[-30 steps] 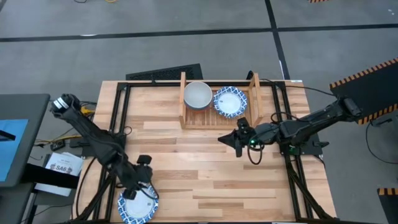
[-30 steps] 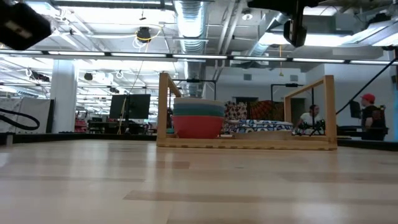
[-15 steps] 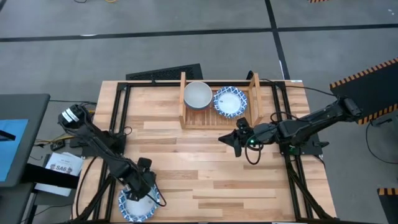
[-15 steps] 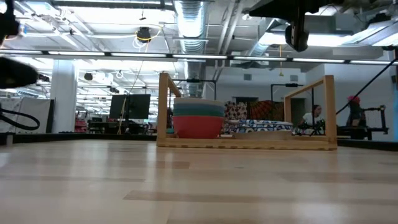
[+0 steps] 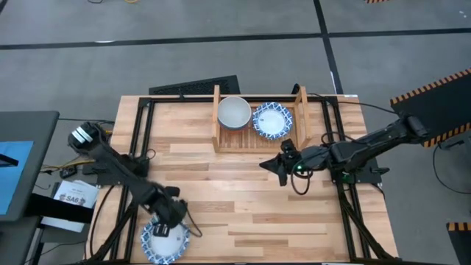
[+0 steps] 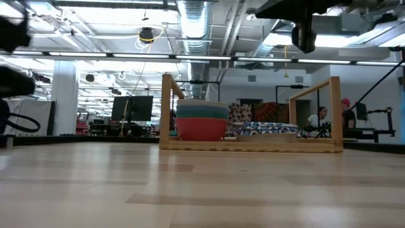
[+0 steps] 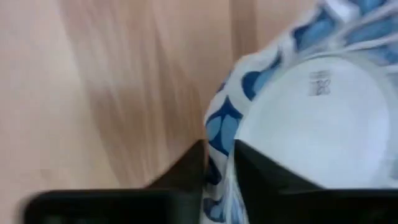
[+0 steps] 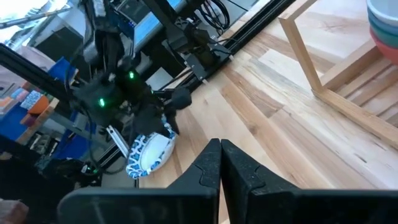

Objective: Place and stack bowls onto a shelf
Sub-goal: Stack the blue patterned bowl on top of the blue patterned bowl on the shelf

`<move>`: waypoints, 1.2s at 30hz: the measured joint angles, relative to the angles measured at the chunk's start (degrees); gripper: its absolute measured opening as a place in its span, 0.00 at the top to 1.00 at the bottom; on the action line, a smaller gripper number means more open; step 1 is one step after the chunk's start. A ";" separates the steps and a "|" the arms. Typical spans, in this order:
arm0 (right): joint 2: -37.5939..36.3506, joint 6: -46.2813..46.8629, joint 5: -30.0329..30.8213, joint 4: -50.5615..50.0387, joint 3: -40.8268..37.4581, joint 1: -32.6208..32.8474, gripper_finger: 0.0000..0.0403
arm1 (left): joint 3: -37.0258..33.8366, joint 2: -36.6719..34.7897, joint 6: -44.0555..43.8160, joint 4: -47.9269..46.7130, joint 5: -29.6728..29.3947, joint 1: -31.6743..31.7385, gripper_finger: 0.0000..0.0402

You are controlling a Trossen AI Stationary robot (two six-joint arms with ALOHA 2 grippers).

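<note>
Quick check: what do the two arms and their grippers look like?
Both arms are dark, near-black jointed links with black cables trailing from them. The left gripper and the right gripper each carry two flat, dark, tapering fingers. A green light glows on the right arm's wrist.

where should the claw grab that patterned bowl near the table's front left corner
By its rim. The blue-patterned bowl is shallow and wide, so only the thin wall fits between the fingers. The left claw is closing on it there, one finger inside and one outside, from the side nearer the shelf.
</note>
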 joint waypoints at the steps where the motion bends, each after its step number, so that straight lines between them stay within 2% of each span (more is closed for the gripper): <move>1: -0.64 0.00 -0.03 0.02 -0.01 0.00 0.93 | 0.03 -1.90 0.07 -0.23 0.23 1.23 0.90; 3: -1.94 0.00 -0.37 0.33 -0.01 0.00 0.93 | 0.04 -6.02 -0.04 -1.17 -0.07 4.13 0.97; 8: -5.82 0.05 -0.70 0.43 -0.01 0.00 0.93 | 4.29 -15.96 1.04 -4.56 -4.87 14.31 1.00; 13: -8.97 -0.44 -0.76 1.80 -0.01 0.00 0.93 | 14.15 -17.01 5.73 -3.44 -7.60 26.68 1.00; 19: -11.27 -5.83 0.08 9.17 -0.04 -1.31 0.93 | 22.34 -7.94 12.11 5.46 -9.18 35.78 1.00; 25: -14.64 -16.10 0.16 24.81 -0.01 -3.25 0.93 | 22.54 2.12 3.50 31.49 -11.01 40.75 1.00; 30: -18.06 -21.53 0.21 27.86 0.01 -4.17 0.93 | 23.49 11.24 -3.10 51.14 -17.37 43.82 1.00; 33: -18.77 -22.14 1.01 27.86 0.01 -4.56 0.93 | 27.52 16.91 -5.21 54.01 -20.54 45.98 1.00; 36: -18.63 -22.27 2.14 27.39 0.01 -4.55 0.93 | 33.90 22.45 -6.03 52.50 -20.11 48.05 1.00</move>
